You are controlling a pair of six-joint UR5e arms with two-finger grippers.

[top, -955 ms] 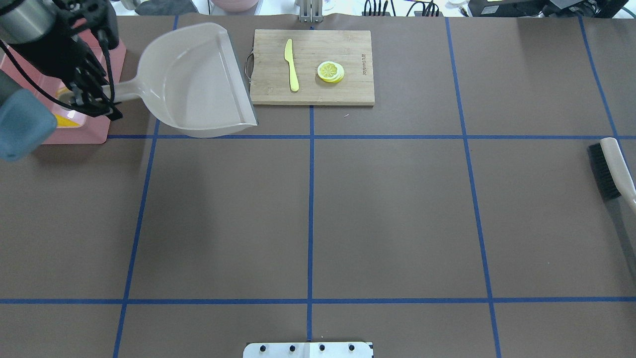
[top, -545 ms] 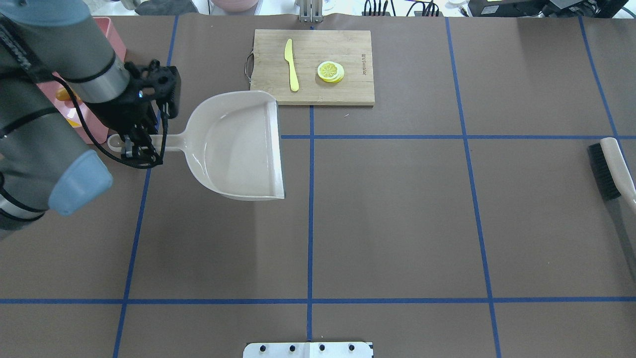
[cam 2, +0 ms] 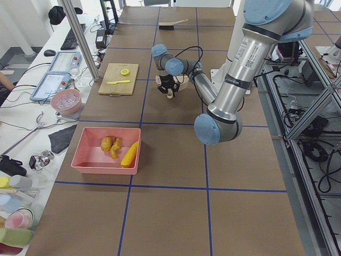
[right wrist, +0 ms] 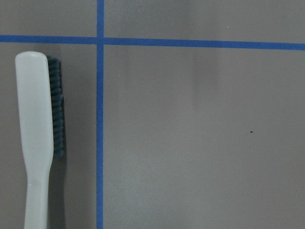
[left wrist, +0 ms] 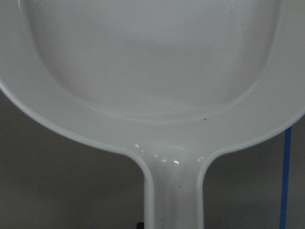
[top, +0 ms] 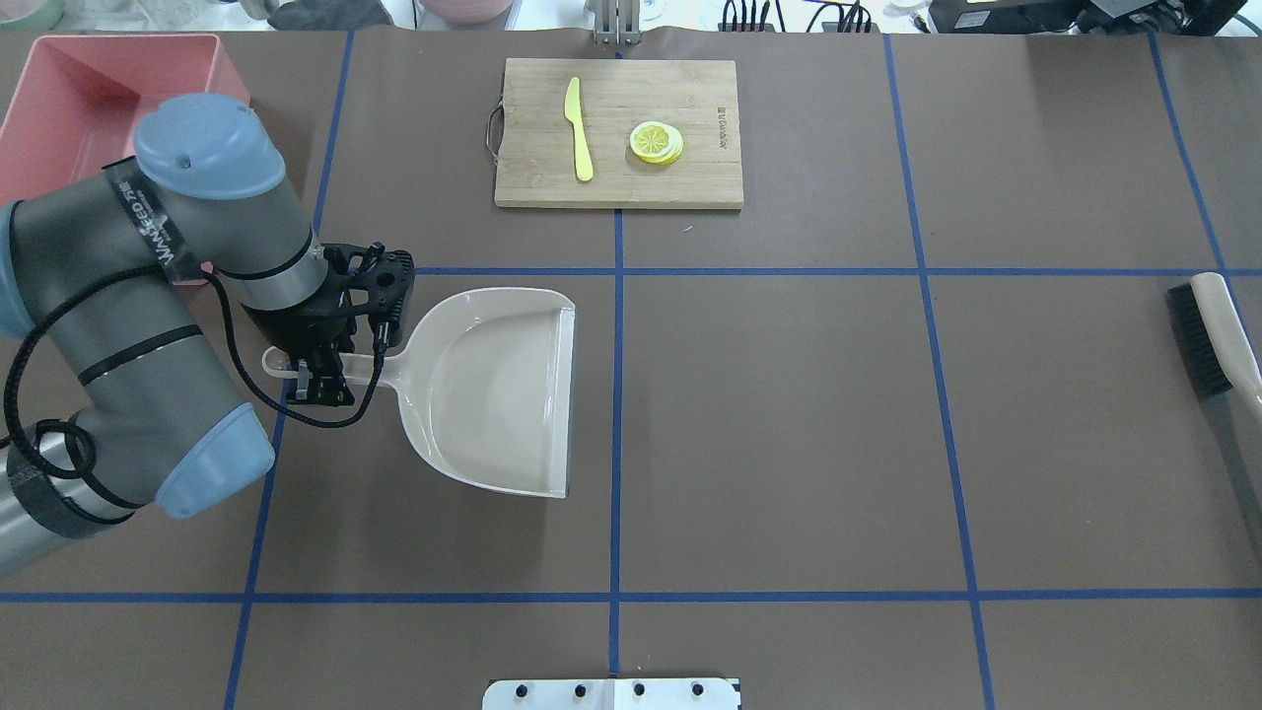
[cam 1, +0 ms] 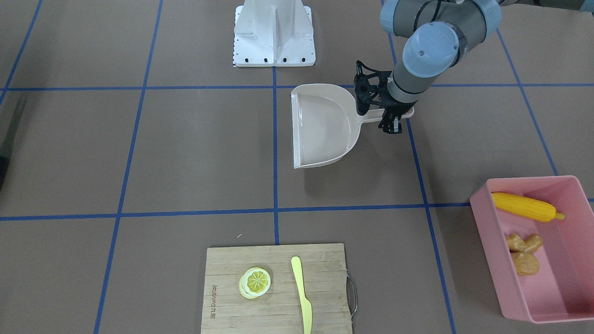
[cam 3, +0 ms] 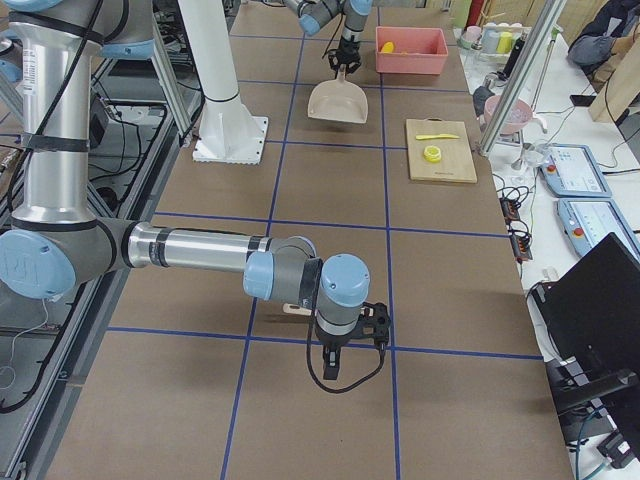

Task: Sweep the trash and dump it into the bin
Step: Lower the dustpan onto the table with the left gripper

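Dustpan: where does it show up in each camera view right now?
Front-facing: dustpan upper centre.
Overhead: dustpan left of centre.
Exterior left: dustpan upper centre, mostly hidden.
Exterior right: dustpan top centre.
Left wrist: dustpan fills the frame.
Right wrist: not in it.
Shared landmark: wooden cutting board.
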